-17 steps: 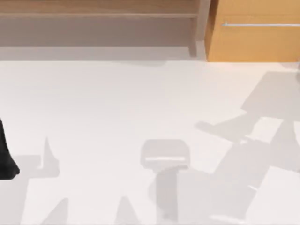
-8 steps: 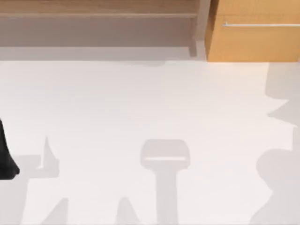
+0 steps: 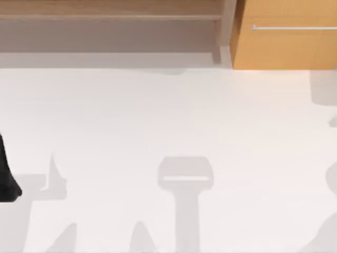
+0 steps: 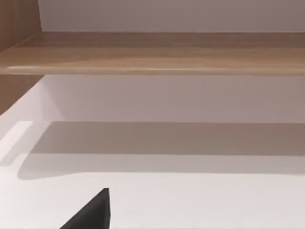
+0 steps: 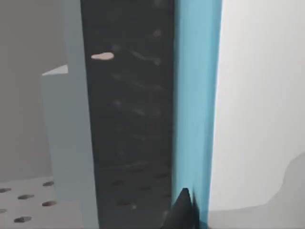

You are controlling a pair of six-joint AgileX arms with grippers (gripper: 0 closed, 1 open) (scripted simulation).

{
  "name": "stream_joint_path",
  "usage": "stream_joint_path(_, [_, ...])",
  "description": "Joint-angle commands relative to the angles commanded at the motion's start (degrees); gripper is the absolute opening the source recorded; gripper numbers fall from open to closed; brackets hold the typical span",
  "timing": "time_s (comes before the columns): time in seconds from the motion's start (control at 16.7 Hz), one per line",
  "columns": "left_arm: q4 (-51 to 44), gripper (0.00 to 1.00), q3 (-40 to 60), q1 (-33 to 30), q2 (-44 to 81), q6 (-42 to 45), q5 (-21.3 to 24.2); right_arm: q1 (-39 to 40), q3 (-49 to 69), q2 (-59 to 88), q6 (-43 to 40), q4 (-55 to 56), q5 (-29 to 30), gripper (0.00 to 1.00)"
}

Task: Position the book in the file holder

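Sliding off toward the right edge, the broad grey shadow that lay over the near right of the bench (image 3: pixel 158 116) a second ago now shows as scraps at the right margin of the top view. From that I judge the right arm is carrying its load out to the right. Everything else lies as it did.

At the far side runs a wooden shelf (image 3: pixel 110 16), and right of it stands an orange cabinet (image 3: pixel 284 47) with a slim metal handle. The left arm (image 3: pixel 6 174) is parked at the bench's left edge. Its left gripper (image 4: pixel 93 212) shows as a black wedge over bare bench, facing the shelf, and I cannot tell whether it is released or clenched.

In the right wrist view the file holder (image 5: pixel 66 138) is close: a pale grey upright wall on a perforated grey floor, with a dark panel beside it. Nothing can be made out lying in it. The book (image 5: pixel 196 95) stands upright just beside that dark panel, its blue edge facing the camera. I cannot tell whether it is already between the walls or only alongside. The right gripper (image 5: pixel 183 212) shows as a black tip against the foot of that blue edge, and whether it is clamped on the book cannot be told.

To do this step well, keep the book upright and parallel to the wall, lower it until it meets the perforated floor, and let go only then.
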Motion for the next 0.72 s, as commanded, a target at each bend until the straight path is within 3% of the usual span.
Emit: stream_joint_path(0.72, [0.00,1.00,0.00,0.00,0.00,0.00,0.00,1.56,4.66,3.95,0.57,-0.61,1.44,0.00])
